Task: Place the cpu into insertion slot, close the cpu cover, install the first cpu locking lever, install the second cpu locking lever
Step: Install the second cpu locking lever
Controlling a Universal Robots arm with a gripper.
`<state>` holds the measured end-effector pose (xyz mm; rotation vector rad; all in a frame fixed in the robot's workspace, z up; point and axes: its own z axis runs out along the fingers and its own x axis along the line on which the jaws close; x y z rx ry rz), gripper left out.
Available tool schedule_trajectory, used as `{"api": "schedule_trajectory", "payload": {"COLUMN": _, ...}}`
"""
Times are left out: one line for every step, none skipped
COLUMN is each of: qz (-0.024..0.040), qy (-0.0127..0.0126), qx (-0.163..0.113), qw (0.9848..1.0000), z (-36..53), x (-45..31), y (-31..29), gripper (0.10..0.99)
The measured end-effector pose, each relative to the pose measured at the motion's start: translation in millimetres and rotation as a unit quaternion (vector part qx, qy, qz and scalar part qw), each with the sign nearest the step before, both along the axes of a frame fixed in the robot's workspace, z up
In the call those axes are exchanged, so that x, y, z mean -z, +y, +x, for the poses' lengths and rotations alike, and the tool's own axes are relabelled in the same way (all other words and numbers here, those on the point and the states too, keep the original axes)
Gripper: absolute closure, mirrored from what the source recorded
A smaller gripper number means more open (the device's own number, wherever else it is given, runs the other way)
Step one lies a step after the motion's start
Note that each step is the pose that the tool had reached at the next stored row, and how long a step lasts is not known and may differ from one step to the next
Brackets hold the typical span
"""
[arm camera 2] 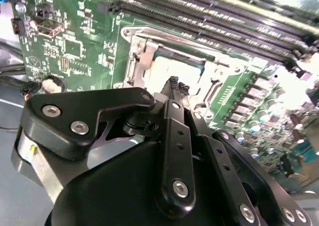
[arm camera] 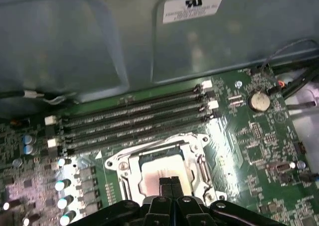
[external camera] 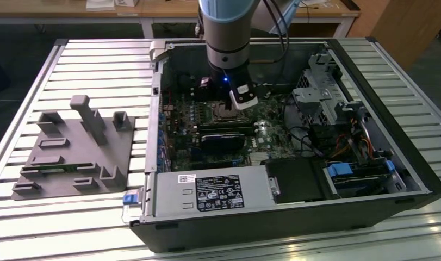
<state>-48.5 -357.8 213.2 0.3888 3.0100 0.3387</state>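
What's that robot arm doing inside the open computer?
It is working at the processor socket. The arm's end effector hangs right over the insertion slot on the green motherboard, fingertips pressed together and holding nothing. The pale cpu already lies in the slot, with the silvery cpu cover framing it. Whether the locking levers are fastened, I can't tell.

End effector [arm camera: 170, 182] fingertips together over cpu [arm camera: 158, 175].

so the cpu [arm camera: 160, 172], pale beige square, sits flat in the insertion slot [arm camera: 164, 170], with the silvery cpu cover [arm camera: 198, 158] framing it on the green motherboard.
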Motion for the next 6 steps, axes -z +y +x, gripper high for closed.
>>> {"api": "schedule_trajectory", "payload": {"qz": 0.0, "qy": 0.0, "qx": 0.0, "qw": 1.0, "z": 0.3, "x": 0.0, "y": 0.2, "gripper": 0.98}}
{"api": "schedule_trajectory", "payload": {"qz": 0.0, "qy": 0.0, "qx": 0.0, "qw": 1.0, "z": 0.4, "x": 0.0, "y": 0.2, "gripper": 0.98}}
{"api": "schedule_trajectory", "payload": {"qz": 0.0, "qy": 0.0, "qx": 0.0, "qw": 1.0, "z": 0.6, "x": 0.0, "y": 0.2, "gripper": 0.98}}
{"api": "schedule_trajectory", "payload": {"qz": 0.0, "qy": 0.0, "qx": 0.0, "qw": 1.0, "z": 0.7, "x": 0.0, "y": 0.2, "gripper": 0.98}}
{"api": "schedule_trajectory", "payload": {"qz": 0.0, "qy": 0.0001, "qx": 0.0, "qw": 1.0, "z": 0.7, "x": 0.0, "y": 0.2, "gripper": 0.98}}
{"api": "schedule_trajectory", "payload": {"qz": 0.0, "qy": 0.0001, "qx": 0.0, "qw": 1.0, "z": 0.7, "x": 0.0, "y": 0.2, "gripper": 0.98}}
